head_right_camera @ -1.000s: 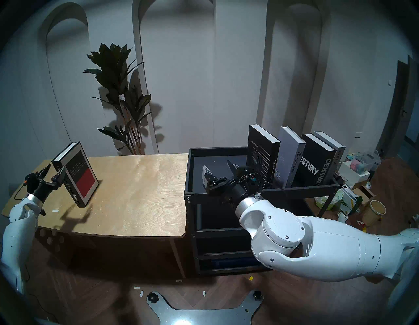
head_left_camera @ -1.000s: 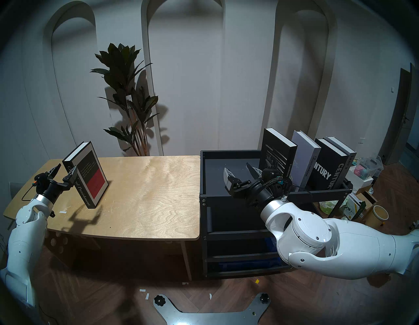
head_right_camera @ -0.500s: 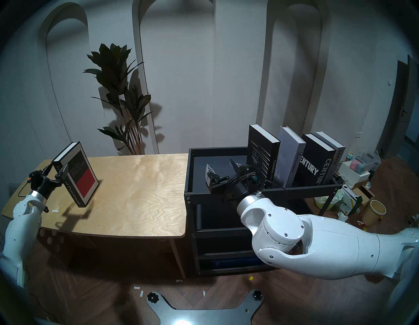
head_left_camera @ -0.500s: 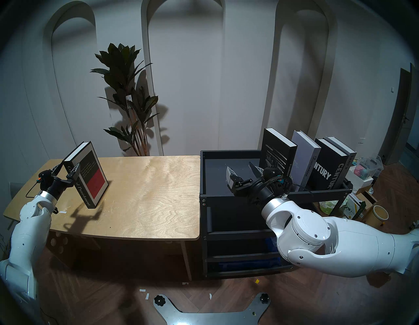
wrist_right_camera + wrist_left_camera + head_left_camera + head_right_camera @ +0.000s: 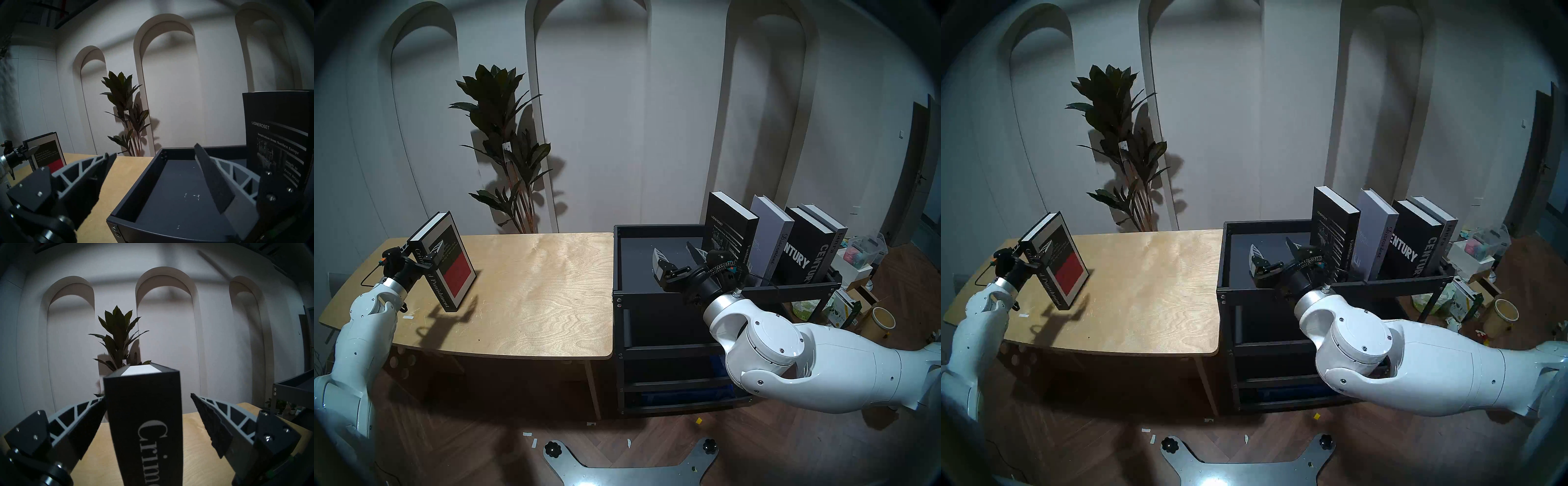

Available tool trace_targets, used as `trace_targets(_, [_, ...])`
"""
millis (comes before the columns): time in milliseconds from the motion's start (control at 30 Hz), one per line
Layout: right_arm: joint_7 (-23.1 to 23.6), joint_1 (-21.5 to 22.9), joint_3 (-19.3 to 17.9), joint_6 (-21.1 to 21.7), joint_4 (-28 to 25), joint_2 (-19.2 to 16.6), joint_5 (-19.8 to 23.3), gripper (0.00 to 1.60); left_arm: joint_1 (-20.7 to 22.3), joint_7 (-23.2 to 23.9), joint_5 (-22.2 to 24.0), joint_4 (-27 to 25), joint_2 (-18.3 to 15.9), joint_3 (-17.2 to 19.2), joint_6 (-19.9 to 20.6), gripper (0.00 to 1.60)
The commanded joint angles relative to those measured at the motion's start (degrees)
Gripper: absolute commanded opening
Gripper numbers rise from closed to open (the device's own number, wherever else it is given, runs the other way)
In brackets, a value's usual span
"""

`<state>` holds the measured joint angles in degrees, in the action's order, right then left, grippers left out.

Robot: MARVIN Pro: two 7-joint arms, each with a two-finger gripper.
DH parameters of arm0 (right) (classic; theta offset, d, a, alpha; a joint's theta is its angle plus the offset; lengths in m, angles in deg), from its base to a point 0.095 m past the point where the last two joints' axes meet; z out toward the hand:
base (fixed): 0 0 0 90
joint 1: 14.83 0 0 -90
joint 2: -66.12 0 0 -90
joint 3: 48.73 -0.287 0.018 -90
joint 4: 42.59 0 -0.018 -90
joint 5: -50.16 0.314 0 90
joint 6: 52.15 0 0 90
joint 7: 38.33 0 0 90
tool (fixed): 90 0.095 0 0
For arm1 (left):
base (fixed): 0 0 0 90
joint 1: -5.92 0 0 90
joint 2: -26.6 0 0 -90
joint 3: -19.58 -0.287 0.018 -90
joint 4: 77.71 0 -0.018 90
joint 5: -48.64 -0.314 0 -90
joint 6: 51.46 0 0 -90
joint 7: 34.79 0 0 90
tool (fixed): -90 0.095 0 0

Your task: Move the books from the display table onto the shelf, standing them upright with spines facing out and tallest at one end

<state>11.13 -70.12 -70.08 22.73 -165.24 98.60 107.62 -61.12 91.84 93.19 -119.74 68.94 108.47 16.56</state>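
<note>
White arched wall panels and a tall potted plant [image 5: 507, 149] stand behind the display table [image 5: 534, 298], a light plywood top with one book left on it. Crime and Punishment [image 5: 444, 261] stands upright near the table's left end, spine toward the robot. A second ago the left gripper [image 5: 422, 249] hung just short of that spine; now it has pushed forward, so its spread fingers straddle the book — one on each cover. In the left wrist view the spine [image 5: 144, 426] fills the gap, with the left pad apparently at the cover and the right one a little way off it. Nothing is clamped yet; the jaws stand wide.

On the shelf [image 5: 653, 288] four books already stand upright at the right end, spines out: Fashion [image 5: 726, 234], Discontent [image 5: 770, 237], Century [image 5: 806, 247] and ianra [image 5: 834, 234]. The right gripper [image 5: 675, 256] waits above the tray's bare left part, parted and empty, and has barely shifted.

So the last pick is lined up — closing on the covers looks like the next step, then the carry across to the shelf.
</note>
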Motion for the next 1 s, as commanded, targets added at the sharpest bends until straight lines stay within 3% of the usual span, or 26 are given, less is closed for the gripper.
trace_targets(0, [-0.06,0.42,-0.38,-0.54,-0.16,0.74,-0.34,1.60,6.37,0.66,-0.94,1.56,-0.21,-0.81,0.02,1.60])
trace_targets(967, [-0.51,-0.32,0.21,-2.07,-2.04,-1.18,-2.28,1.60,18.90,9.99,-4.30,16.05,1.02,-3.34,-5.68,1.60])
